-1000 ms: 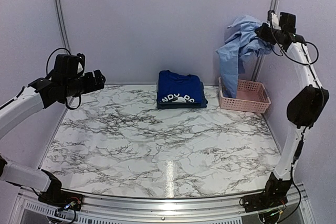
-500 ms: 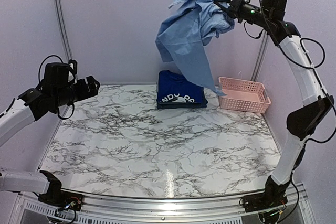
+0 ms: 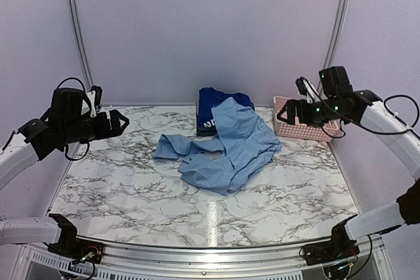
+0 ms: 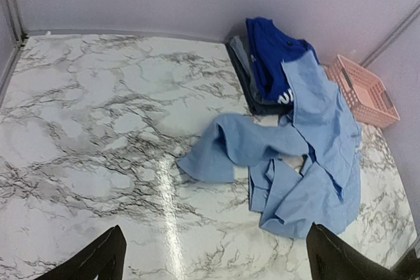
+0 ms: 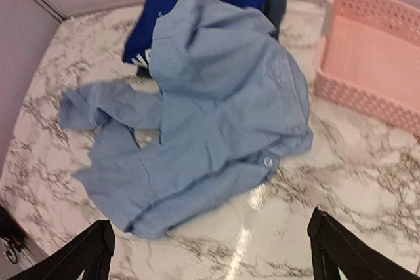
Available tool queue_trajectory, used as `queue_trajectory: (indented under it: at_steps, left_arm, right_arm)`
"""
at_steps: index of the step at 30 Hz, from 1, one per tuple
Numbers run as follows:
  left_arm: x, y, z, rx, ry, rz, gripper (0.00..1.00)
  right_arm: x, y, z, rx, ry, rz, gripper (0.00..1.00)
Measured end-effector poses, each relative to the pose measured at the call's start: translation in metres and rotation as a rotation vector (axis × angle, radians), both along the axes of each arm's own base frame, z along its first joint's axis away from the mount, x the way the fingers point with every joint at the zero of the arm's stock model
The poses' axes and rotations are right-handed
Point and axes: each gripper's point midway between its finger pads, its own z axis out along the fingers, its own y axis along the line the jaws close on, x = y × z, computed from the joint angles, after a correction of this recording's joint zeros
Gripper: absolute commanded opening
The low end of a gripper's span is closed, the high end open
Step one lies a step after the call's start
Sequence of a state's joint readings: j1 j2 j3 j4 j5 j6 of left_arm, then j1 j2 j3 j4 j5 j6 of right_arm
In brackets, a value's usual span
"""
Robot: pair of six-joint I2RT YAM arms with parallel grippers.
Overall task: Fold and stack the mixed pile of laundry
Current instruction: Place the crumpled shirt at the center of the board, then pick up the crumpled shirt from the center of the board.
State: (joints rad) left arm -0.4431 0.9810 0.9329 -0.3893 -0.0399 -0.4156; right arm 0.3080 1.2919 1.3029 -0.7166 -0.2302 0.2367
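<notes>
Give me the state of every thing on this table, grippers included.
Light-blue collared shirt: unfolded, crumpled on the marble table, one edge over the folded stack.
Royal-blue T-shirt with white lettering: folded, atop the stack, partly covered.
Pink plastic lattice basket: upright, empty.
Left gripper: open, holding nothing.
Right gripper: open, holding nothing.

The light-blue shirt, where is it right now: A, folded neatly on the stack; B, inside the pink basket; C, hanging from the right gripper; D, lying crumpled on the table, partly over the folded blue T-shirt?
D: the light-blue shirt lies rumpled on the marble table, one edge overlapping the royal-blue T-shirt.
</notes>
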Motion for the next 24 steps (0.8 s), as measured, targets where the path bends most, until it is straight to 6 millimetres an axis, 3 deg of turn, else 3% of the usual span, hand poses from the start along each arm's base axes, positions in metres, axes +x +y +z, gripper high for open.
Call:
queue_trajectory:
  at_steps: [3, 6, 11, 17, 19, 24]
  left_arm:
    - [-0.011, -0.029, -0.020, 0.041, 0.055, -0.112, 0.99]
    - [-0.030, -0.077, -0.055, 0.129, 0.132, -0.273, 0.99]
    - [-0.043, -0.135, -0.126, 0.298, 0.299, -0.434, 0.98]
    - [-0.024, -0.190, -0.168, 0.395, 0.354, -0.497, 0.89]
    - [-0.019, -0.202, -0.179, 0.410, 0.364, -0.509, 0.79]
    - [-0.010, -0.218, -0.205, 0.460, 0.383, -0.577, 0.37]
  right_arm:
    - [-0.031, -0.018, -0.045, -0.105, 0.086, 0.012, 0.92]
    - [-0.039, -0.019, -0.071, -0.141, 0.137, 0.047, 0.88]
    - [-0.032, -0.011, -0.128, -0.160, 0.281, 0.095, 0.81]
    - [-0.019, 0.010, -0.186, -0.090, 0.436, 0.133, 0.75]
    - [-0.017, 0.017, -0.196, -0.050, 0.470, 0.131, 0.75]
    - [-0.017, 0.031, -0.215, 0.063, 0.526, 0.079, 0.73]
